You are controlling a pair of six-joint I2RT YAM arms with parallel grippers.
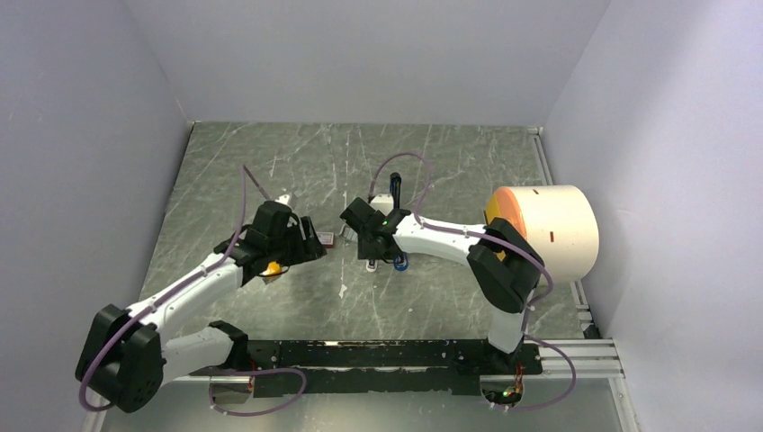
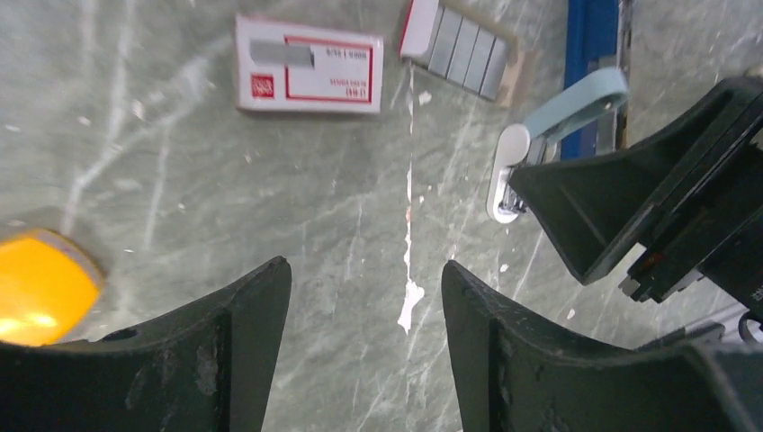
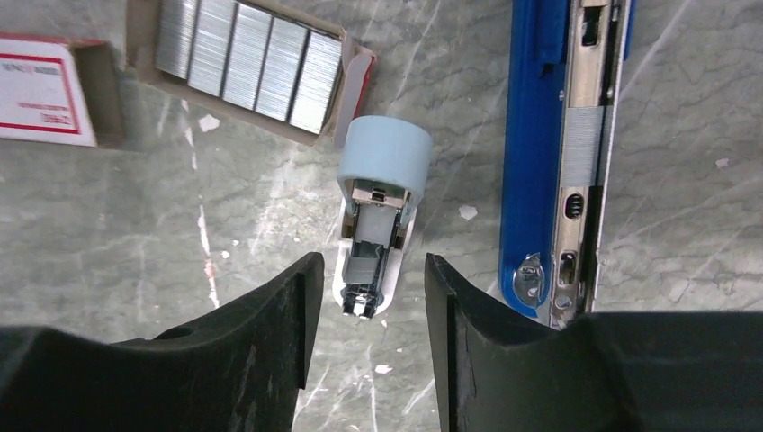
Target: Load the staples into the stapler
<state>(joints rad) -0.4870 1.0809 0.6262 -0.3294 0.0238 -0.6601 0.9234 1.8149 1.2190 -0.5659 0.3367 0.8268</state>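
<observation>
Your stapler lies opened out flat on the worktop, blue body alongside its metal rail, running away from the right wrist camera. A short ribbed grey strip sits in that rail about halfway along; it looks like a stick of staples, though you cannot be sure from here. In the top view the right arm hides most of the stapler.

The rest of the staples are silvery blocks packed side by side in a shallow tray, off to the left of the stapler and apart from it. The red-and-white box lies just beside the tray on its far side from the stapler.

Between tray and stapler lies a small light-blue and white device, its blue end just beside the tray's flap.

Your right pincer hangs over that device with its fingers parted. The device shows in the gap with a sliver of worktop on either side, so it grips nothing.

Your left pincer is also spread wide and holds nothing; only bare worktop shows between its fingers. An orange-yellow block lies beside its left finger, outside the gap.

Further right, a big white roll with an orange end face lies near the edge.
</observation>
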